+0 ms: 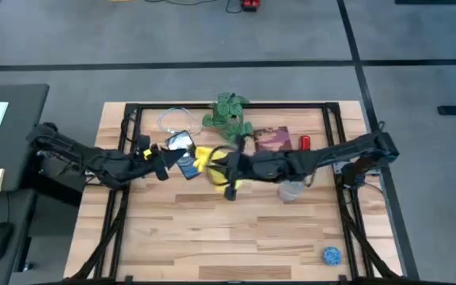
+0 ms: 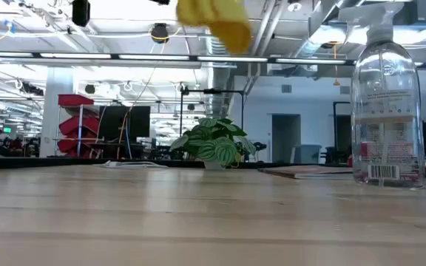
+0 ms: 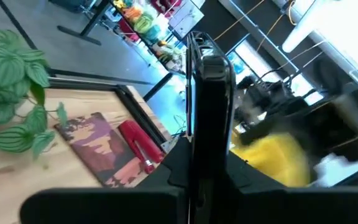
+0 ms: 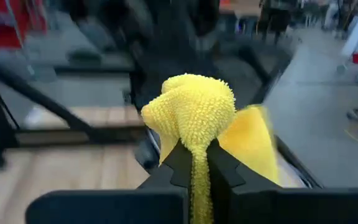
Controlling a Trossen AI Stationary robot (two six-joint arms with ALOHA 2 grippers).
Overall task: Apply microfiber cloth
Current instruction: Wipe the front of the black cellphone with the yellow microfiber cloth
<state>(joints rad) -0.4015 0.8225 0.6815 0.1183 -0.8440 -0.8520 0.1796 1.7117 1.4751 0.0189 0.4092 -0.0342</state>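
The right gripper is clamped on the microfiber cloth, held above the worktop just beside the phone; the left gripper grips that phone edge-up, in front of the plant.

Both arms reach inward from opposite sides of the table and meet near its middle, toward the far edge, raised off the surface.

Left gripper: fingers clamped on a black phone, held edge-on and upright, arm stretched from the left side.

Right gripper: fingers pinched tight on the microfiber cloth, bunched above the fingertips; arm stretched from the right side, its gripper just beside the left one.
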